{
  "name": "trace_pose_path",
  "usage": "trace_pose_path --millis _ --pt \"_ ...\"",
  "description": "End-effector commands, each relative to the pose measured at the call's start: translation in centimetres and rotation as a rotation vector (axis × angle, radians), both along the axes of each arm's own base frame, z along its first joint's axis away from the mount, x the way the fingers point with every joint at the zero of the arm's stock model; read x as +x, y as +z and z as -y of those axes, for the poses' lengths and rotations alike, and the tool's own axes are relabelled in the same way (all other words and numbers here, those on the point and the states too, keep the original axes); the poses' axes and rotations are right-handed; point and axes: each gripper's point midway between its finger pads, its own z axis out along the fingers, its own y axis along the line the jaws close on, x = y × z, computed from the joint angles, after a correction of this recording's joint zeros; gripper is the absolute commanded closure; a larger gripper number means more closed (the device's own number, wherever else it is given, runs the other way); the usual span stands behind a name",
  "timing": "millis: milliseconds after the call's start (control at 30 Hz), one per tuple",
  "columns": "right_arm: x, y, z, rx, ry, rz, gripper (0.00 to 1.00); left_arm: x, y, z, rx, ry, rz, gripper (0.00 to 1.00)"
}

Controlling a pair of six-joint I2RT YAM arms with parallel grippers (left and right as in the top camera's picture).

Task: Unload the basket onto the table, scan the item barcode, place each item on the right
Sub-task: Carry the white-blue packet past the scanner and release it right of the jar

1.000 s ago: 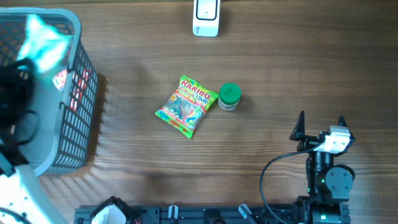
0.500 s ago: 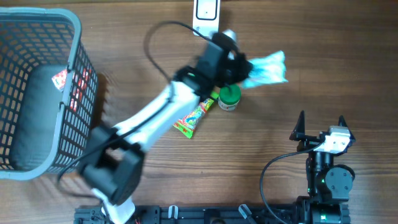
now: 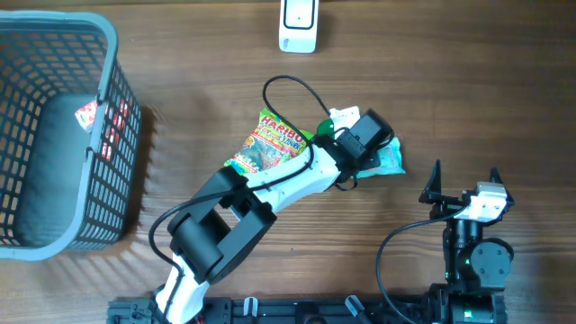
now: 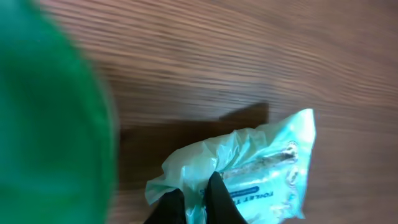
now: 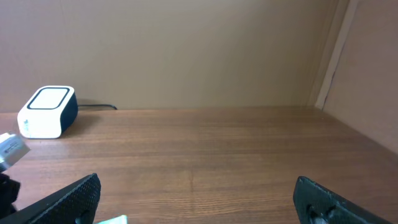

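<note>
The wooden table (image 3: 180, 54) carries a grey basket (image 3: 117, 162) at its left edge. The left arm (image 3: 270, 189) reaches diagonally from the near edge, crossing part of a Haribo bag (image 3: 270, 144). The left gripper (image 3: 373, 153) is clamped on a pale green packet (image 3: 391, 157), just right of the bag and well apart from the white scanner (image 3: 298, 22) at the far edge. The left wrist view shows what the overhead cannot: fingertips pinched together on the packet's crumpled edge, and a blurred green shape (image 4: 43, 112) close by. The right gripper (image 3: 463, 175) stands wide apart and empty near the front. Only its wrist view shows the scanner from the side.
</note>
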Motion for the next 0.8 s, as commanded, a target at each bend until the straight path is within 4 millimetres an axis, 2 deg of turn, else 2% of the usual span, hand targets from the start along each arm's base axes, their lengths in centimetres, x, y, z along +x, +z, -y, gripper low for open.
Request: trace_pose_path --millis 0,33,67,133,167,200,267,333,400,433,467,500,533,600,633,667,767 --pt "0.0 0.1 -0.2 -0.005 0.01 0.006 0.0 1.1 0.4 -1.0 0.044 0.055 0.059 0.96" --pt "0.0 0.1 -0.2 -0.005 0.01 0.006 0.0 1.2 0.5 -0.9 0.04 0.054 0.061 0.94" --pt "0.0 0.1 -0.2 -0.006 0.01 0.006 0.0 1.2 0.5 -0.8 0.037 0.053 0.064 0.88" --pt "0.0 0.2 -0.2 -0.005 0.01 0.007 0.0 1.1 1.7 0.1 0.009 0.013 0.084 0.64" --pt "0.0 0.1 -0.2 -0.005 0.01 0.006 0.0 0.9 3.0 0.6 -0.016 0.004 0.094 0.57" --pt "0.0 0.2 -0.2 -0.005 0.01 0.007 0.0 0.8 4.5 0.9 -0.04 -0.001 0.113 0.47" --pt "0.0 0.1 -0.2 -0.005 0.01 0.006 0.0 0.7 8.3 1.2 -0.101 -0.004 0.16 0.19" --pt "0.0 0.1 -0.2 -0.005 0.01 0.006 0.0 0.6 11.9 1.1 -0.157 -0.002 0.204 0.09" --pt "0.0 0.1 -0.2 -0.005 0.01 0.006 0.0 0.2 17.6 0.4 -0.206 -0.047 0.314 0.0" --pt "0.0 0.1 -0.2 -0.005 0.01 0.006 0.0 0.6 20.0 -0.8 -0.185 -0.047 0.395 0.0" --pt "0.0 0.2 -0.2 -0.005 0.01 0.007 0.0 1.6 22.9 -4.3 -0.108 0.037 0.498 0.0" --pt "0.0 0.1 -0.2 -0.005 0.01 0.006 0.0 2.4 25.4 -8.7 -0.039 0.148 0.566 0.0" --pt "0.0 0.2 -0.2 -0.005 0.01 0.007 0.0 2.9 27.1 -12.1 0.0 0.231 0.599 0.0" --pt "0.0 0.1 -0.2 -0.005 0.01 0.006 0.0 3.5 30.7 -20.4 0.044 0.378 0.638 0.0" --pt "0.0 0.1 -0.2 -0.005 0.01 0.007 0.0 3.5 32.2 -25.2 0.056 0.475 0.648 0.0" --pt "0.0 0.1 -0.2 -0.005 0.01 0.006 0.0 3.2 33.2 -29.2 0.063 0.558 0.652 0.0" --pt "0.0 0.1 -0.2 -0.005 0.01 0.006 0.0 1.3 35.4 -40.0 0.091 0.811 0.676 0.0"
